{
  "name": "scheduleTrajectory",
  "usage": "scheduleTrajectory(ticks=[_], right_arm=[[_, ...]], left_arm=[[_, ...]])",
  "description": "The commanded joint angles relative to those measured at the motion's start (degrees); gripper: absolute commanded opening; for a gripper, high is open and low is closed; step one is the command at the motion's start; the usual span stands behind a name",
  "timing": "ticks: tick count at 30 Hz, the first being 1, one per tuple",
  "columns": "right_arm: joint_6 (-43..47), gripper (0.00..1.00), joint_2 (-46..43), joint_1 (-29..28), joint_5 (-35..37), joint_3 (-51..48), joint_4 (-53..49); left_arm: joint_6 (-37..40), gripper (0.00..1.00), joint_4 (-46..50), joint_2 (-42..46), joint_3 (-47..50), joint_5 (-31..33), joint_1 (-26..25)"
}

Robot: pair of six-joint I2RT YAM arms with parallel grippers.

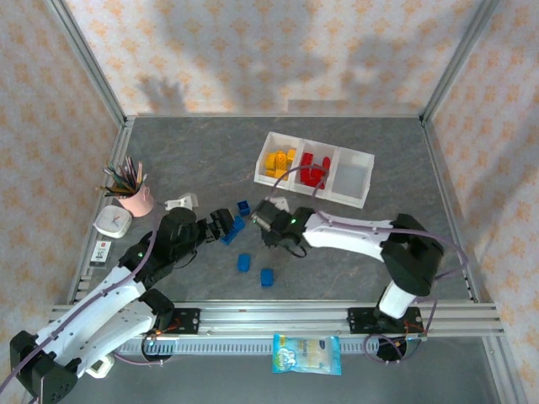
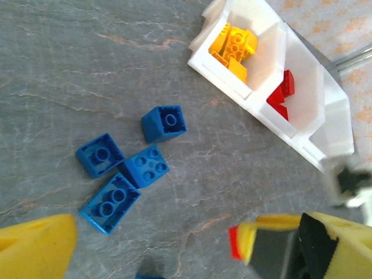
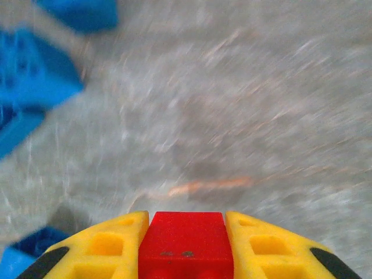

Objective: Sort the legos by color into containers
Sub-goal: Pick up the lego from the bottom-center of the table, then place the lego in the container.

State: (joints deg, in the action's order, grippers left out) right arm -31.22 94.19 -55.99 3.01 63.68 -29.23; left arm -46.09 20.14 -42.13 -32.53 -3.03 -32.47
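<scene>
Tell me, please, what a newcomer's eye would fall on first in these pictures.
The right end effector is shut on a red brick, seen close up from its wrist. Loose blue bricks lie on the grey table, nearer than the white tray holding yellow bricks and a red heap.

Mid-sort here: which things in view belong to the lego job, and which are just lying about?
Job: loose blue bricks; red brick in the right gripper; white three-compartment tray holding yellow bricks and red bricks.
Lying about: pink cup of pencils; white timer; packet at the near edge.
</scene>
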Motion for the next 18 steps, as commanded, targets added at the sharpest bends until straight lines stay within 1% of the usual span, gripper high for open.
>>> scheduleTrajectory(ticks=[1, 7, 11, 13, 15, 18], right_arm=[[2.1, 0.29, -3.4, 5.8, 3.3, 2.4, -1.6], [7.7, 0.29, -0.1, 16.4, 4.5, 9.4, 0.5], [9.7, 0.29, 5.6, 22.4, 5.1, 15.9, 1.7], [9.7, 0.29, 8.4, 25.1, 4.2, 18.1, 2.7], [9.6, 0.29, 11.0, 27.4, 3.9, 20.3, 3.4], [10.9, 0.29, 14.8, 28.5, 5.8, 23.8, 4.0]], left_arm=[[2.7, 0.99, -6.8, -2.6, -3.0, -2.4, 0.7], [5.2, 0.99, -14.0, -10.1, -6.0, -4.2, 0.6], [6.0, 0.99, -18.8, -15.1, -8.1, -5.1, 0.6], [5.9, 0.99, -20.0, -17.0, -8.8, -4.7, 0.6], [6.1, 0.99, -20.8, -18.3, -9.2, -4.6, 0.6], [6.1, 0.99, -22.2, -19.7, -9.4, -4.0, 0.6]])
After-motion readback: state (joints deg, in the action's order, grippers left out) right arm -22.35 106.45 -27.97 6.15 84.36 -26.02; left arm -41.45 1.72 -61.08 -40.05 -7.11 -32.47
